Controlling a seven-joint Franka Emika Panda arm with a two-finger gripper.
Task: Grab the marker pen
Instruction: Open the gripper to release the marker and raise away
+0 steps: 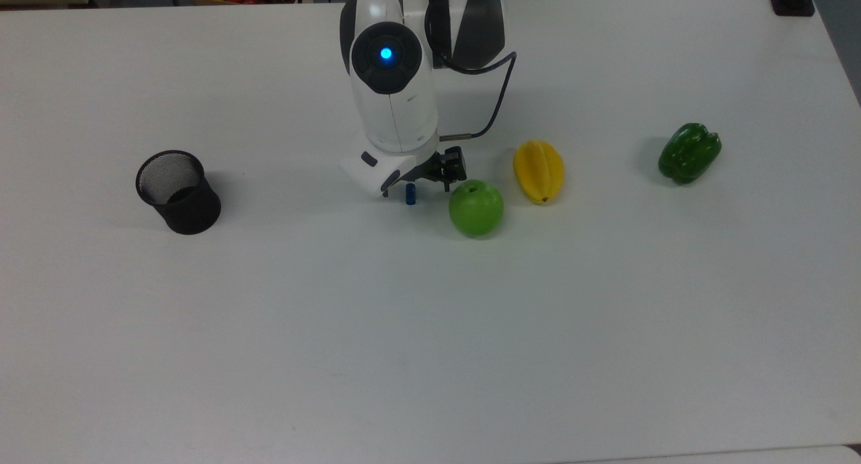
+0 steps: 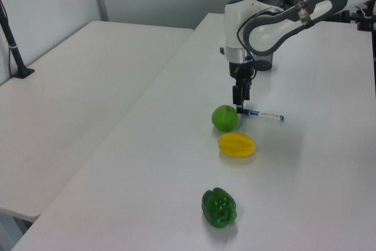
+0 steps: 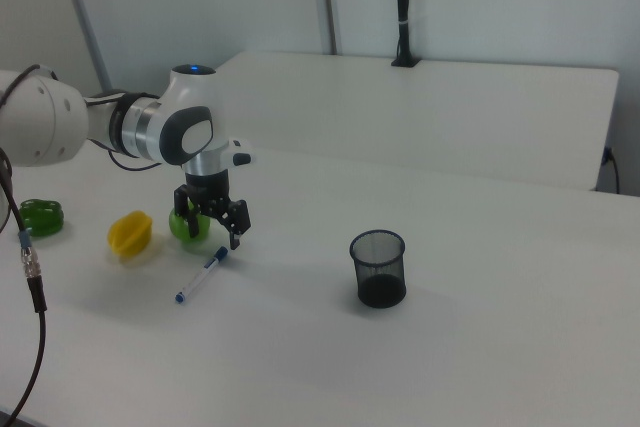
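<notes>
End effector [image 3: 222, 230] hangs released over the marker [image 3: 200, 278] cap beside the apple [image 2: 225, 118]; gripping that end risks tipping.

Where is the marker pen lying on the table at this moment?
The marker pen lies flat on the white table, in the right view just right of the green apple and left of the black mesh cup, with the end effector at its upper end.

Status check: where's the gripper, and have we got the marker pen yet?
Gripper open, low over the cap end of the marker pen. Pen flat on the table, not gripped. Green apple close beside the gripper; tight clearance.
</notes>
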